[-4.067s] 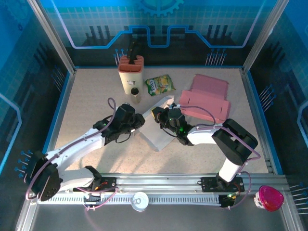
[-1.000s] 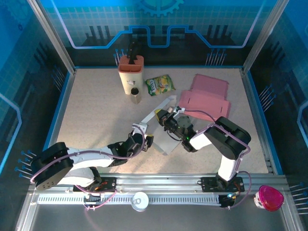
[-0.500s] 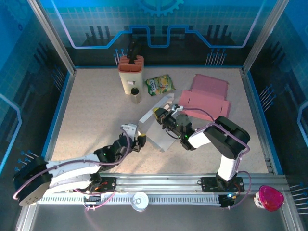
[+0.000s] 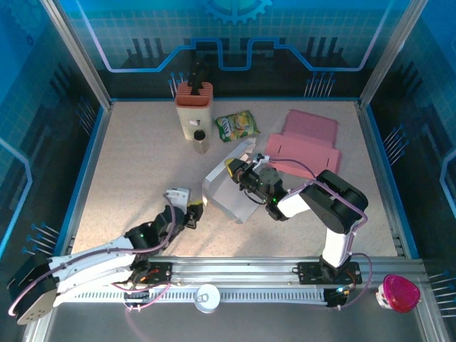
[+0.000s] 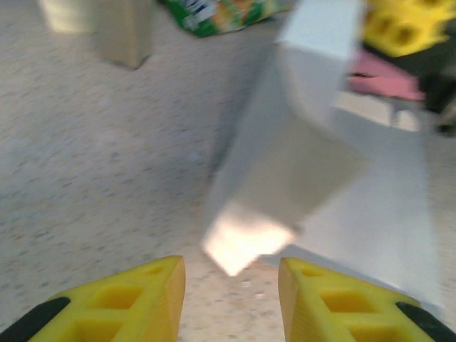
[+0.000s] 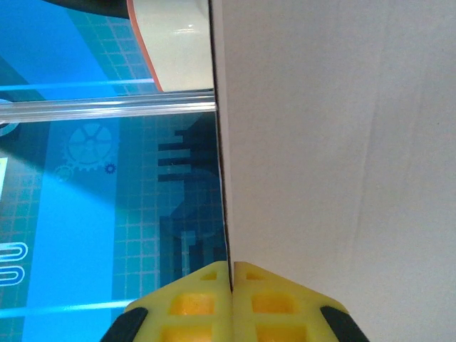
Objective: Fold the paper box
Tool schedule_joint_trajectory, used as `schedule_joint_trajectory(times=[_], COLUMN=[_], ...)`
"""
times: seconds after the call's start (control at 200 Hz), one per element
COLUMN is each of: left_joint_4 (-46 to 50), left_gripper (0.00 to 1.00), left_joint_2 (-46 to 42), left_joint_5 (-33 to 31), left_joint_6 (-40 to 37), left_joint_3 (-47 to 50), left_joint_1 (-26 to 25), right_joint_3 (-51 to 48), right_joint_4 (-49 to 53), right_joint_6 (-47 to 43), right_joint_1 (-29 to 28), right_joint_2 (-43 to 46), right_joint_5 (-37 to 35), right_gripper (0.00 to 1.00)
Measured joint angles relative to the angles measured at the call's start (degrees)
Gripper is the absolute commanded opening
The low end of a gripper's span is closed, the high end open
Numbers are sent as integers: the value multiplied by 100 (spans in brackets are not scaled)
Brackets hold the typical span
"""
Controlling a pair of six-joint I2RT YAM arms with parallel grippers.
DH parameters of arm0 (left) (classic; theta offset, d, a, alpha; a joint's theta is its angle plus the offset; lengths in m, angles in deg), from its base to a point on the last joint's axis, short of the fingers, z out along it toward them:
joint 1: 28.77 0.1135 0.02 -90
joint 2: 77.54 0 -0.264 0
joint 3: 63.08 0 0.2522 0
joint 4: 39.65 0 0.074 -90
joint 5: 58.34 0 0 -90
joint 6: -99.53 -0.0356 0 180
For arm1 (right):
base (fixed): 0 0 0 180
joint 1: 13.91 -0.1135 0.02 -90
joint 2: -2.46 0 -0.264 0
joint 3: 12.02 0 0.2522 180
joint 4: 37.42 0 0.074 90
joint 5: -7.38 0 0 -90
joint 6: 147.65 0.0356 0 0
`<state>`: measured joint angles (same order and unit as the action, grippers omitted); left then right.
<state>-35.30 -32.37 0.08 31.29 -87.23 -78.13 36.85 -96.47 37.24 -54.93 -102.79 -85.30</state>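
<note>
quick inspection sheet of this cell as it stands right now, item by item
surface: speckled beige table, no spills seen
job's things: white paper box, partly folded, panels raised
clutter: knife block, small jar, green snack bag, pink box
grippers: left gripper open, just short of the box's near corner, holding nothing; right gripper shut on a box panel's edge
cables: purple cables run along both arms, no snag seen
surroundings: blue enclosure walls, metal frame

The right gripper point(image 4: 234, 168) pinched one white paper box point(image 4: 226, 201); beyond it lay one pink box point(image 4: 303, 149), one knife block point(image 4: 194, 107), one snack bag point(image 4: 237, 125) and one jar point(image 4: 200, 141).
</note>
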Motion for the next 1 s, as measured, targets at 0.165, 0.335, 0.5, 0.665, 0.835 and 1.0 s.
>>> schedule_joint_trajectory(times=[0.165,0.335,0.5,0.665,0.835,1.0], left_joint_4=[-59,-479,-846,-1034,-1202,-1377], left_gripper=[51,51,51,46,45,54], left_joint_2=[820,1346,1685,2105,2350,2592], left_joint_5=[-4,175,431,555,597,619], left_joint_6=[-39,-391,-804,-1078,-1185,-1296], left_joint_3=[-177,-407,-564,-774,-820,-914], left_joint_1=[315,446,540,654,750,758], right_joint_3=[15,31,122,138,142,282], right_joint_4=[37,52,138,168,188,170], right_joint_6=[2,4,22,24,24,26], right_joint_1=[22,22,22,22,20,20], right_joint_2=[0,0,-15,-17,-35,-186], right_joint_5=[39,79,127,131,131,146], right_gripper=[0,0,0,0,0,0])
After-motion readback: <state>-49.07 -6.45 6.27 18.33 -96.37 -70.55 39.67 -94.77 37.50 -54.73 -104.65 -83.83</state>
